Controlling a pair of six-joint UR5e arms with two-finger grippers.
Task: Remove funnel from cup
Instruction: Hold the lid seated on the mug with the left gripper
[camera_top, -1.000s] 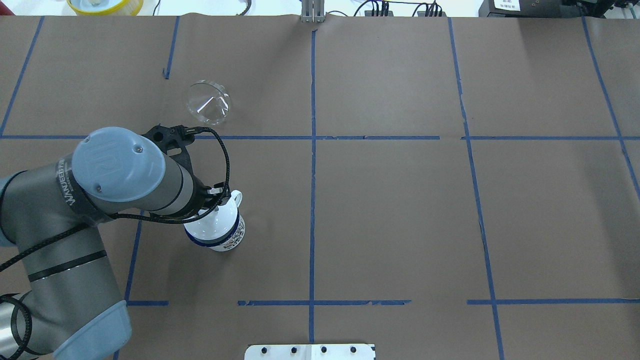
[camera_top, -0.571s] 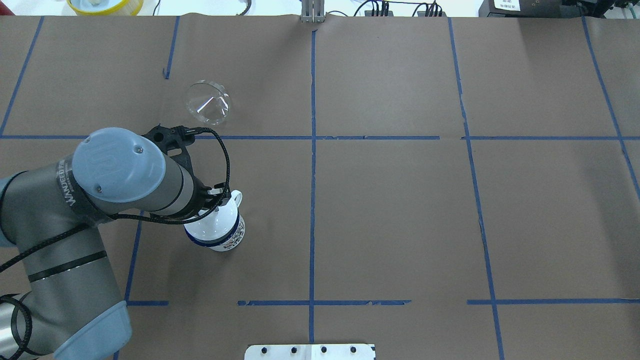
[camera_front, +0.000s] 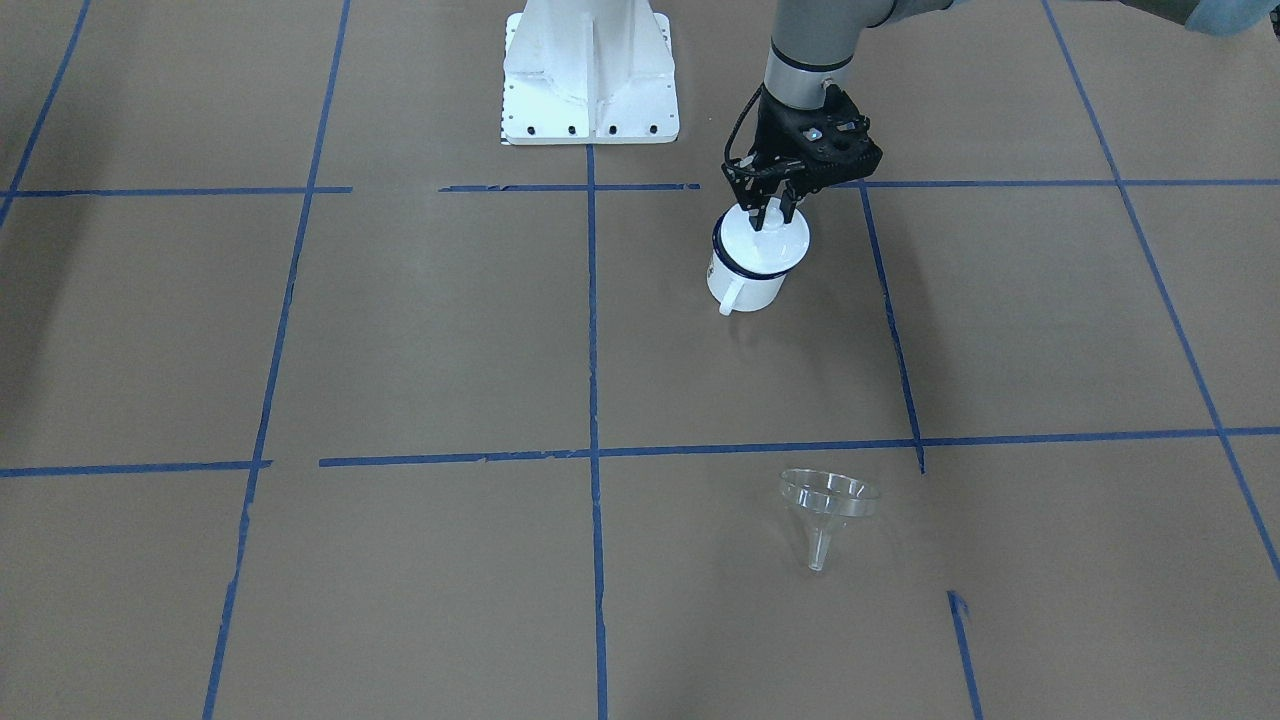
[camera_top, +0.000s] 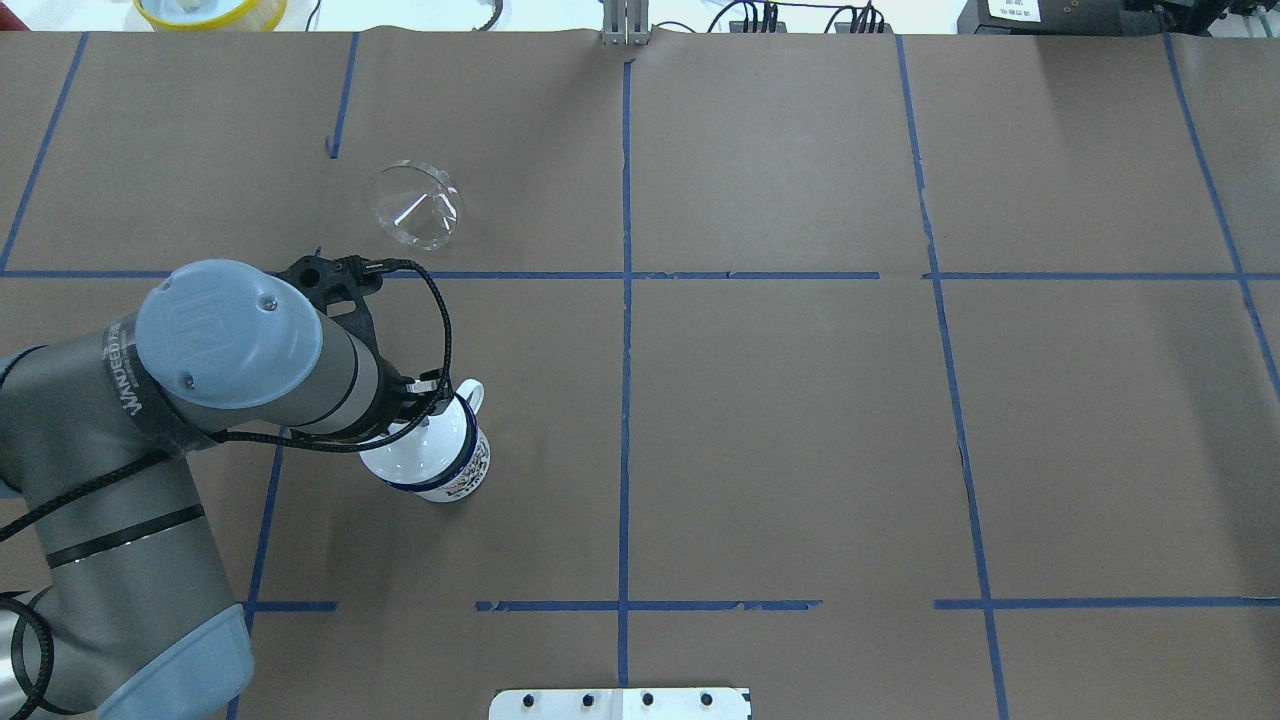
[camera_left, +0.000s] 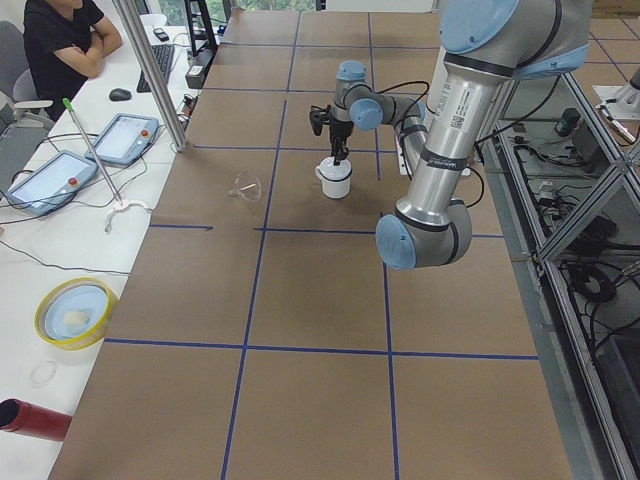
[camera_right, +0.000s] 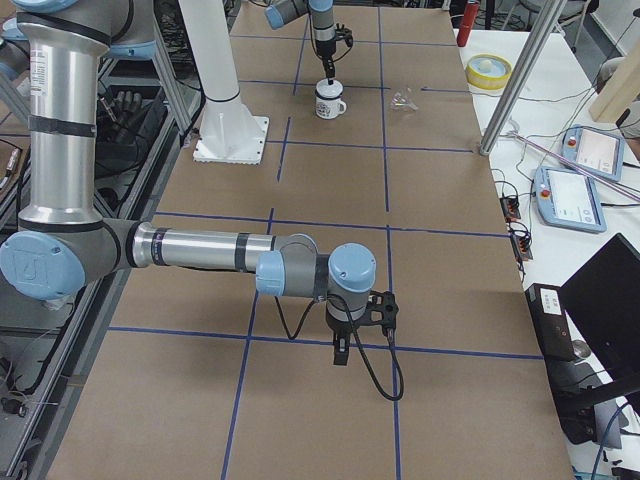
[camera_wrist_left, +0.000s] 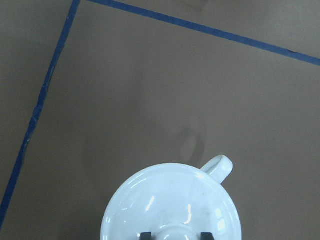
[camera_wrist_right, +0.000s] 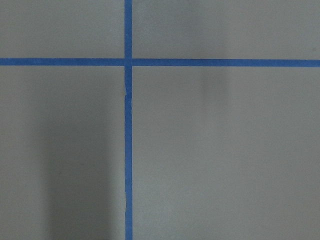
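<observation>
The clear funnel (camera_top: 415, 205) lies on its side on the brown paper, apart from the cup and beyond it; it also shows in the front view (camera_front: 828, 505). The white cup (camera_front: 745, 280) with a dark blue rim stands upright, its handle (camera_wrist_left: 220, 167) pointing away from the robot. A white round lid (camera_top: 415, 450) sits over its mouth. My left gripper (camera_front: 770, 215) is shut on the lid's knob from above, as the left wrist view (camera_wrist_left: 172, 234) shows. My right gripper (camera_right: 342, 350) hangs over bare paper far from the cup; I cannot tell whether it is open or shut.
The white robot base plate (camera_front: 590, 90) is at the table's near edge. A yellow bowl (camera_top: 210, 10), tablets (camera_left: 60, 180), a metal pole (camera_left: 150, 70) and a seated person (camera_left: 60, 40) are on the operators' side. Blue tape lines grid the paper.
My left arm has shifted slightly to the left and the white lid has moved a little with it. The funnel and the cup have stayed put.
</observation>
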